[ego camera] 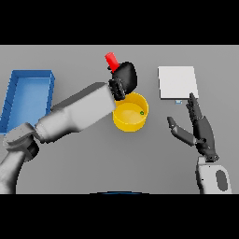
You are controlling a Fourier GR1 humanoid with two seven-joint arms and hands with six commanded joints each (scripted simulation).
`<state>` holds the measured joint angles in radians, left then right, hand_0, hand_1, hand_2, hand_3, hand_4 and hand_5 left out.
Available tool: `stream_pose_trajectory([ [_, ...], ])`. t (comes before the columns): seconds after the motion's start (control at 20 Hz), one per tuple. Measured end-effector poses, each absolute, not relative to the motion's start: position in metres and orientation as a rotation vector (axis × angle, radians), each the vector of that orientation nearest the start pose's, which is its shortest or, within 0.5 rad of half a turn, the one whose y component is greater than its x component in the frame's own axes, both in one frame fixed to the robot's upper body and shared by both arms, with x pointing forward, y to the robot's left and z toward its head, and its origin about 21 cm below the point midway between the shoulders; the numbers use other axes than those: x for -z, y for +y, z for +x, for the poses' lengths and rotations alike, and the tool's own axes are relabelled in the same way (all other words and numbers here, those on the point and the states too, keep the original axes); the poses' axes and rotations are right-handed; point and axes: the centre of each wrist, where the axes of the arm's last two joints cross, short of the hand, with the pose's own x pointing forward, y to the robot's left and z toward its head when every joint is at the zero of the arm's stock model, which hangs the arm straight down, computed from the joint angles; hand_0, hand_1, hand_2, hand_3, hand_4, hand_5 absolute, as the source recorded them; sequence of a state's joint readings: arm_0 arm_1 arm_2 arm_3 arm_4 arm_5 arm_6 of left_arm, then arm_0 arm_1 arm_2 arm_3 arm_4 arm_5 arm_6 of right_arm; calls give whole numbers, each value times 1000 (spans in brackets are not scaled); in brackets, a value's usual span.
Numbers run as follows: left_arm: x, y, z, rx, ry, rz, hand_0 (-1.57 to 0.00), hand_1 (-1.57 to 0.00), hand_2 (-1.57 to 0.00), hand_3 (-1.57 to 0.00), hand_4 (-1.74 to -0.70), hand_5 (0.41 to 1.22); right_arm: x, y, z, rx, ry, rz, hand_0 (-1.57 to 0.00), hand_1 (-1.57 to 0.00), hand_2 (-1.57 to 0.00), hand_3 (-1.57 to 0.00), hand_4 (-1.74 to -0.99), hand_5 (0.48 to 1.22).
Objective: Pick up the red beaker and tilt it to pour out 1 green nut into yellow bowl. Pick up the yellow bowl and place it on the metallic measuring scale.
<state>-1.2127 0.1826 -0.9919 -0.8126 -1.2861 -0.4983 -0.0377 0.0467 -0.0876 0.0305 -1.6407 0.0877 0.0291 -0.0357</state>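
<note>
Now the beaker (111, 60) is gripped by the left hand (125, 77), whose fingers are curled round it, and it is held about upright beyond the far rim of the bowl (122, 120). One green nut (142, 112) is seen lying inside the bowl, near its right wall, so the pour appears to be done (only one nut is asked for). The beaker is already righted and away from the bowl, and it should now be carried farther back and set on the counter (93, 163). The right hand (200, 129) is held released, fingers straight, right of the bowl and just before the scale (177, 82). A blue tray (14, 95) is seen at far left.
</note>
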Motion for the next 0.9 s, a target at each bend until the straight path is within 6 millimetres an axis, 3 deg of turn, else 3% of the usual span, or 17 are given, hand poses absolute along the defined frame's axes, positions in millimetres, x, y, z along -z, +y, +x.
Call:
stream_pose_trajectory([
  [0.3,-125,3,393,-2719,719,-1433,-1571,-1571,-1571,-1568,-1741,1221,-4,-241,237,-183,-1620,-115,1,1,1,1,-1268,589],
  [0.6,-131,-3,394,-2641,681,-1469,-1571,-1571,-1571,-1570,-1740,1221,0,-245,234,-184,-1616,-129,1,1,1,1,-1233,585],
  [0.7,-151,-3,402,-2606,691,-1536,-1571,-1571,-1571,-1571,-1738,1159,-1,-239,234,-187,-1636,-110,1,1,1,1,-1222,590],
  [0.75,-164,-2,404,-2592,729,-1552,-1571,-1571,-1571,-1571,-1738,1171,-5,-243,237,-180,-1633,-115,1,1,1,1,-1219,595],
  [0.85,-189,3,414,-2532,779,-1645,-1571,-1269,-1251,-1571,-1644,1189,-6,-242,241,-184,-1641,-119,1,1,1,1,-1222,609],
  [0.9,-196,2,415,-2504,836,-1657,-1571,-1330,-1315,-1359,-1664,1196,-6,-243,238,-189,-1650,-103,1,1,1,1,-1224,615],
])
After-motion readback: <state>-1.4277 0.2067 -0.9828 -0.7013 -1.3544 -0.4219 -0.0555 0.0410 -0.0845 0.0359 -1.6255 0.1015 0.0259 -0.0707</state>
